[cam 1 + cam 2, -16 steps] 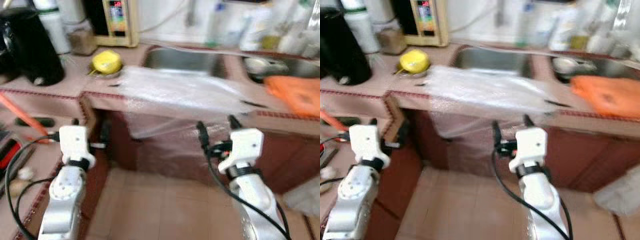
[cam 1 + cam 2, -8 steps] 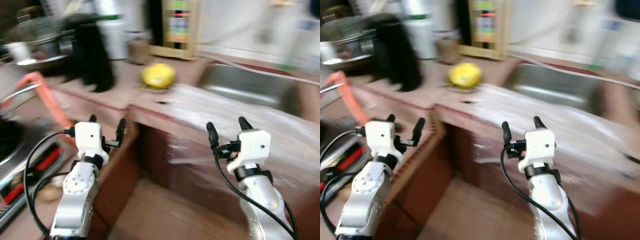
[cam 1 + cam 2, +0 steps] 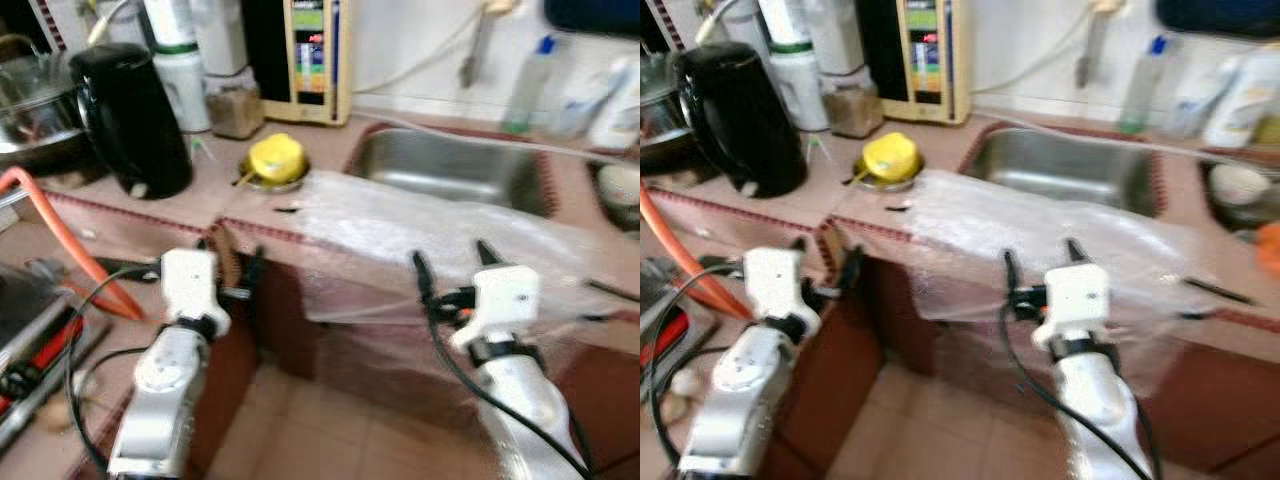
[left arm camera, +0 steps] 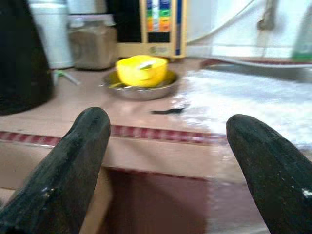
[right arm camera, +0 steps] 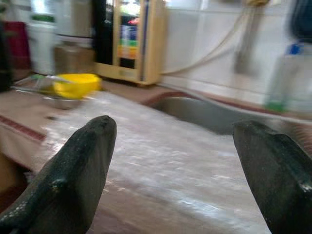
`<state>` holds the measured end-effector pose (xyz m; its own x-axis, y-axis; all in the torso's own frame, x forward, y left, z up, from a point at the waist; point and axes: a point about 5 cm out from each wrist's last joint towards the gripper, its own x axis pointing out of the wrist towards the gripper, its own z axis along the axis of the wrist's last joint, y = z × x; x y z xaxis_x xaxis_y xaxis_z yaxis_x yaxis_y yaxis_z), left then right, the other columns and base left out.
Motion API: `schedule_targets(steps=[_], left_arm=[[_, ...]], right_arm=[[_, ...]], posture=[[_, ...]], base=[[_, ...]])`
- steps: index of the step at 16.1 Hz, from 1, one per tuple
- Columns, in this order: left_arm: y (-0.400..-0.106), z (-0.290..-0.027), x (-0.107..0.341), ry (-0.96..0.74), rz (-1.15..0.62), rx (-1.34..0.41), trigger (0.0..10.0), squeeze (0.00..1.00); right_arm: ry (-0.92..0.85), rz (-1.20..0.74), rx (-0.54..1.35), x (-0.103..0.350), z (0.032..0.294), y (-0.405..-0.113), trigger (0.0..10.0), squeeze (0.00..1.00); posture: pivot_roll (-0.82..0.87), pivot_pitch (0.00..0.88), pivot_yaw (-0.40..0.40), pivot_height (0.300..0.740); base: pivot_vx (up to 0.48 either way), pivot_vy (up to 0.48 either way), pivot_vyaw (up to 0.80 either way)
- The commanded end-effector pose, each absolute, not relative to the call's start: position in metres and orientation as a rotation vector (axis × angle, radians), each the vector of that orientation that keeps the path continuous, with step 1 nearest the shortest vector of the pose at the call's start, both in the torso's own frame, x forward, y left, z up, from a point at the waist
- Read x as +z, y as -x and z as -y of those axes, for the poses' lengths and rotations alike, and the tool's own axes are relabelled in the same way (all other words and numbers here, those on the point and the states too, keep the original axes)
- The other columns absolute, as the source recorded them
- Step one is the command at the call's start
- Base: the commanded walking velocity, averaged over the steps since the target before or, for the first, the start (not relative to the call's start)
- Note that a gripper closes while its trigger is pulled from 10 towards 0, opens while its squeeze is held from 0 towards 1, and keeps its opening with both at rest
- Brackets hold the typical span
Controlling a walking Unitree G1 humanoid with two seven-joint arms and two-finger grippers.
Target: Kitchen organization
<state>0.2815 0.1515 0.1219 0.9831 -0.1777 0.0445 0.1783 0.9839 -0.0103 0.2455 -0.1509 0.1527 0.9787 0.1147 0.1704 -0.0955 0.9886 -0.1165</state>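
Note:
A yellow cup (image 3: pixel 275 158) sits in a small metal bowl (image 4: pixel 141 90) on the tiled counter (image 3: pixel 215 205), left of the steel sink (image 3: pixel 450 175). A clear plastic sheet (image 3: pixel 420 235) lies over the counter in front of the sink and hangs down over its edge. My left gripper (image 3: pixel 228 262) is open and empty, held below the counter's corner, short of the bowl. My right gripper (image 3: pixel 453 265) is open and empty too, level with the hanging edge of the sheet (image 5: pixel 161 156). Both wrist views look across the counter towards the yellow cup (image 5: pixel 77 85).
A black kettle (image 3: pixel 130 120), a white flask (image 3: pixel 178 62), a jar (image 3: pixel 232 105) and a beige appliance (image 3: pixel 315 55) stand along the back wall. Bottles (image 3: pixel 530 85) stand behind the sink. An orange hose (image 3: pixel 60 230) and a stove (image 3: pixel 40 340) lie at my left. Tiled floor (image 3: pixel 330 440) is below.
The camera swung left and then back towards the sink, so the whole picture has shifted. Both arms keep the same raised pose with open fingers.

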Motion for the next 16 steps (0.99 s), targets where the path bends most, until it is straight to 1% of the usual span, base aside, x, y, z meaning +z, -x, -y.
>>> schedule_targets(steps=[1, 2, 6, 9, 11, 13, 14, 16], left_arm=[[-0.281, -0.160, 0.123, 0.007, 0.039, -0.160, 10.0, 0.00], [-0.281, -0.160, 0.122, 0.008, 0.035, -0.155, 10.0, 0.00], [-0.281, -0.162, 0.121, 0.024, 0.029, -0.137, 10.0, 0.00], [-0.281, -0.161, 0.124, 0.018, 0.034, -0.167, 10.0, 0.00], [-0.283, -0.161, 0.130, 0.004, 0.061, -0.163, 10.0, 0.00], [-0.285, -0.164, 0.133, -0.003, 0.075, -0.145, 10.0, 0.00], [-0.285, -0.165, 0.135, -0.018, 0.085, -0.132, 10.0, 0.00], [-0.285, -0.169, 0.142, -0.052, 0.124, -0.074, 10.0, 0.00]], right_arm=[[0.094, 0.198, 0.118, 0.157, 0.145, -0.245, 10.0, 0.00], [0.095, 0.197, 0.119, 0.157, 0.145, -0.245, 10.0, 0.00], [0.095, 0.200, 0.120, 0.158, 0.144, -0.245, 10.0, 0.00], [0.083, 0.212, 0.120, 0.162, 0.142, -0.245, 10.0, 0.00], [0.078, 0.207, 0.120, 0.161, 0.142, -0.245, 10.0, 0.00], [0.074, 0.201, 0.125, 0.160, 0.141, -0.245, 10.0, 0.00], [0.075, 0.205, 0.125, 0.160, 0.140, -0.245, 10.0, 0.00], [0.084, 0.210, 0.126, 0.161, 0.141, -0.246, 10.0, 0.00]], posture=[[0.01, 0.017, 0.030, 0.740], [0.01, 0.018, 0.030, 0.740], [0.01, 0.026, 0.033, 0.740], [0.02, 0.035, 0.038, 0.740], [0.02, 0.037, 0.038, 0.740], [0.02, 0.038, 0.039, 0.740], [0.02, 0.038, 0.039, 0.740], [0.02, 0.034, 0.036, 0.740]], base=[[0.000, -0.480, 0.00], [0.000, -0.480, 0.00], [0.000, 0.000, 0.00], [0.000, 0.000, 0.00], [0.000, 0.000, -0.51], [0.000, 0.000, -0.80], [0.000, 0.000, -0.41], [0.000, 0.000, 0.00]])
